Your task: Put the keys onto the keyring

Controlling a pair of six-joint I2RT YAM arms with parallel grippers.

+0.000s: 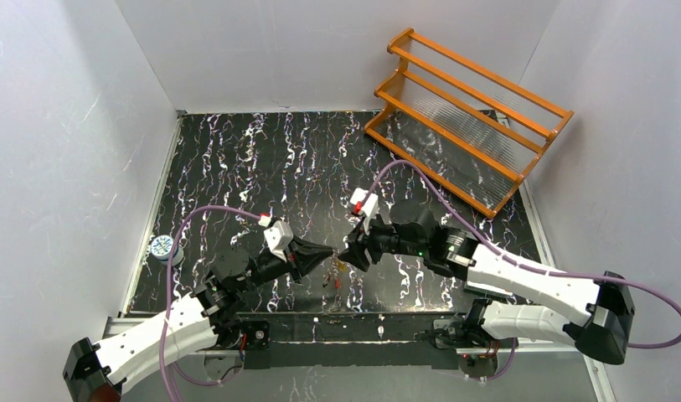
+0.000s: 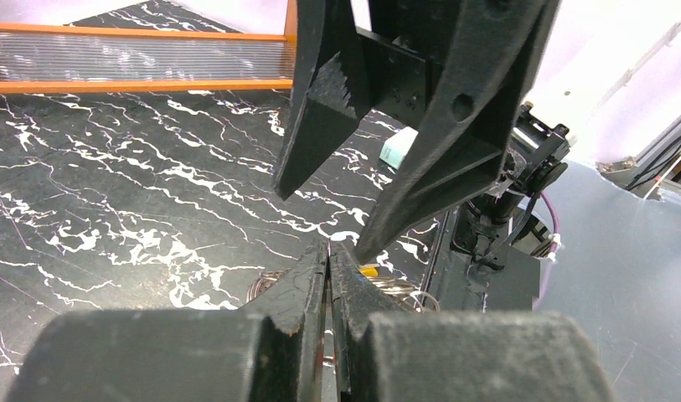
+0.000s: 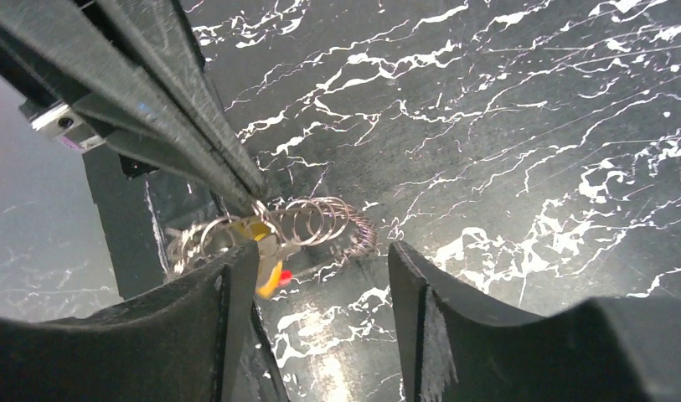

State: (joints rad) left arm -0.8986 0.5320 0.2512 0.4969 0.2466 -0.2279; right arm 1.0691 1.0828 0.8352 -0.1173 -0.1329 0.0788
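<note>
starting at the near edge of the table (image 1: 236, 167), about its middle, the two arms meet tip to tip: the left gripper (image 1: 326, 256) reaches in from the left and the right gripper (image 1: 348, 253) from the right, the tips almost touching. the left jaws are pressed shut, and as best i can judge from the right wrist view they pinch the keyring (image 3: 320, 219) partway along its wire. the keyring shows as a run of thin silvery turns. its long axis runs past the left tips on both sides and across the mouth of the right jaws, which stand spread with nothing between them. so the wire lies just ahead of the right fingertips, closer to one finger than the other, and the right arm looks like the free one for any threading. a brass key (image 3: 268, 278) hangs under the wire close to the pinch, with the red section (image 3: 285, 275) just beside it. whether that key is already on the wire i cannot tell, and the silvery key i cannot pick out. further off, at the left edge of the table, sits a small round blue-and-white disc (image 1: 162, 247), well apart from the work. farthest, at the far right corner, an orange rack (image 1: 466, 117) stands at an angle, and i see none of the task's things on its shelves.
</note>
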